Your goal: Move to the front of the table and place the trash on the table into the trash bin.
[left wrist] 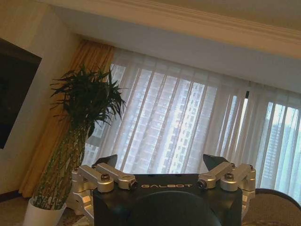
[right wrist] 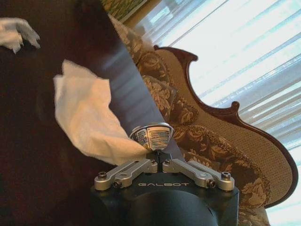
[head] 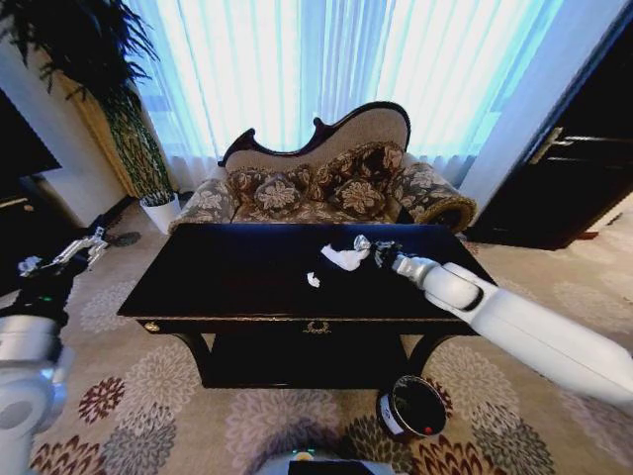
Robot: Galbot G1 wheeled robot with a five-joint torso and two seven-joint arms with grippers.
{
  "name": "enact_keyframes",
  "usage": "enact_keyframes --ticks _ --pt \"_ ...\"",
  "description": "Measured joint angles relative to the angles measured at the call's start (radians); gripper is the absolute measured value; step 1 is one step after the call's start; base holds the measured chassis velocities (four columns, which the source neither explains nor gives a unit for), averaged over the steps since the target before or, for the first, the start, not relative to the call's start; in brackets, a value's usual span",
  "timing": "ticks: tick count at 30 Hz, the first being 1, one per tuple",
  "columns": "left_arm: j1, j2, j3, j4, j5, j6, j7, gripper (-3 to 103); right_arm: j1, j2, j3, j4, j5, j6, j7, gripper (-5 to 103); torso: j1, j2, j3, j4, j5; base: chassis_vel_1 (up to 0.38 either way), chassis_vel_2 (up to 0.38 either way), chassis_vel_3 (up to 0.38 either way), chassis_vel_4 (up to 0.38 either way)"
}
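Right gripper (right wrist: 160,157) clamped on a small bottle (right wrist: 152,136) over the table (head: 227,272).
Its wrist view reveals the bottle's printed label, unreadable, beside white paper (right wrist: 89,117); "GALBOT" marks both grippers; left gripper (left wrist: 162,169) jaws apart.

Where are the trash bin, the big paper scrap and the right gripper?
trash bin (head: 388,408): head view, on its dark side wall.
big paper scrap (right wrist: 87,115): right wrist view, middle of the white sheet.
right gripper (right wrist: 157,154): right wrist view, between the fingertips, shut on a small shiny container (right wrist: 151,135).
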Motion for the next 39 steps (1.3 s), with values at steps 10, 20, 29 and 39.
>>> enact_keyframes --ticks 10,20,29,39 --pt "0.018 -0.001 -0.031 -0.03 -0.034 0.002 -0.001 100 -0.167 -0.029 0.231 0.096 0.196 0.006 0.064 0 0.0 0.0 0.0 0.0004 -0.0003 0.0 0.0 0.0 0.0" --pt "0.035 -0.01 -0.062 -0.047 -0.054 0.003 -0.002 100 -0.39 -0.01 0.523 0.196 0.539 0.021 0.064 0 0.0 0.0 0.0 -0.0005 -0.0002 0.0 0.0 0.0 0.0" --pt "0.074 -0.049 -0.147 -0.064 -0.091 0.008 -0.012 100 -0.469 0.109 0.651 0.116 0.735 0.131 -0.067 0 0.0 0.0 0.0 0.0009 0.0 0.0 0.0 0.0 0.0" --pt "0.073 -0.037 -0.151 -0.065 -0.099 0.015 -0.017 100 -0.614 0.125 0.812 -0.002 0.927 0.29 -0.3 0 0.0 0.0 0.0 0.0004 -0.0001 0.0 0.0 0.0 0.0"
